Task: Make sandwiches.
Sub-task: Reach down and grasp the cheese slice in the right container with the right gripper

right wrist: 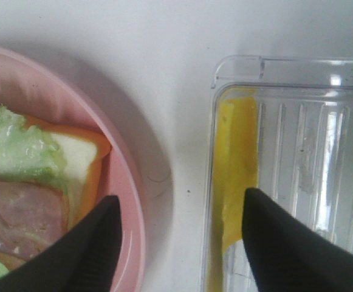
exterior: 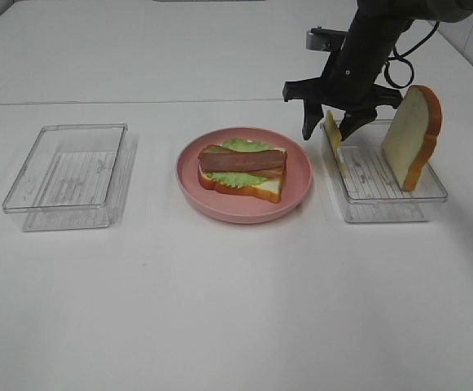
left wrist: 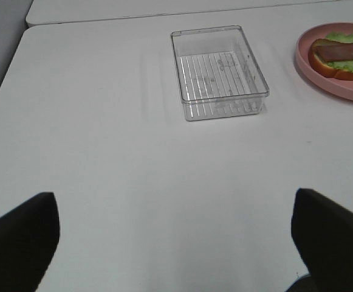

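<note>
Right wrist view: your spread right fingers point(right wrist: 285, 249) straddle the square yellow cheese slice point(right wrist: 237, 158) (nearer the tray-side finger), standing on edge along the wall of the clear plastic tray point(right wrist: 298, 61).

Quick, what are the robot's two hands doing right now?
Left gripper: open, holding nothing.
Right gripper: open, jaws either side of the yellow cheese slice, not gripping it.

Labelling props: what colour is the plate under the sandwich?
Pink plate, clearest in the exterior high view.
</note>
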Robot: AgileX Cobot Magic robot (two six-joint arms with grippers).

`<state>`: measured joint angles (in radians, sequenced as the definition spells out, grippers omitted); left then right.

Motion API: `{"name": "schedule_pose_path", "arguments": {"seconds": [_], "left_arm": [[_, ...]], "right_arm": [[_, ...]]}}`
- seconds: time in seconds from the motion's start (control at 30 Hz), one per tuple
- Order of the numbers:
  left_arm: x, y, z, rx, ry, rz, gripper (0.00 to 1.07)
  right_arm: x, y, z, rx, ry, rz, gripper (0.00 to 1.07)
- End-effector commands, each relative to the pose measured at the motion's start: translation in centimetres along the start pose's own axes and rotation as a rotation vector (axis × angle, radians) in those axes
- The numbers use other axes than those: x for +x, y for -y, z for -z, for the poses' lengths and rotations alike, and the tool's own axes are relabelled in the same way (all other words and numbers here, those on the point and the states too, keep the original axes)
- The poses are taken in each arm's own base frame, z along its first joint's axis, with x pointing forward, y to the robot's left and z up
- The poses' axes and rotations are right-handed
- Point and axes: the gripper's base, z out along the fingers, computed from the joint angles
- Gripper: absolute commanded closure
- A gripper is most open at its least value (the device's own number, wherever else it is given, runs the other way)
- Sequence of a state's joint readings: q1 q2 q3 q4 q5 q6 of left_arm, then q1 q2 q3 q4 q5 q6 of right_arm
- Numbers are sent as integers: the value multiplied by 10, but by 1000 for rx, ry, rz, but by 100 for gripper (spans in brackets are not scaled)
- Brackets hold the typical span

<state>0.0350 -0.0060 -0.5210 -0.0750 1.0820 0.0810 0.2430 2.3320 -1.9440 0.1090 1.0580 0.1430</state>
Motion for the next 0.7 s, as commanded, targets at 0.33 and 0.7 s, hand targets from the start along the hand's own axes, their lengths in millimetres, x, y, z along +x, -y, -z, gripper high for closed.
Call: {"name": "schedule_pose_path", "arguments": {"seconds": [0.33,0.7], "left_arm": [[2,0,2,0,20,3,9],[2,0,2,0,20,3,9]], "right_arm": [[-1,8,0,65,3,35,94],[-1,7,6,59,2,32,107]]}}
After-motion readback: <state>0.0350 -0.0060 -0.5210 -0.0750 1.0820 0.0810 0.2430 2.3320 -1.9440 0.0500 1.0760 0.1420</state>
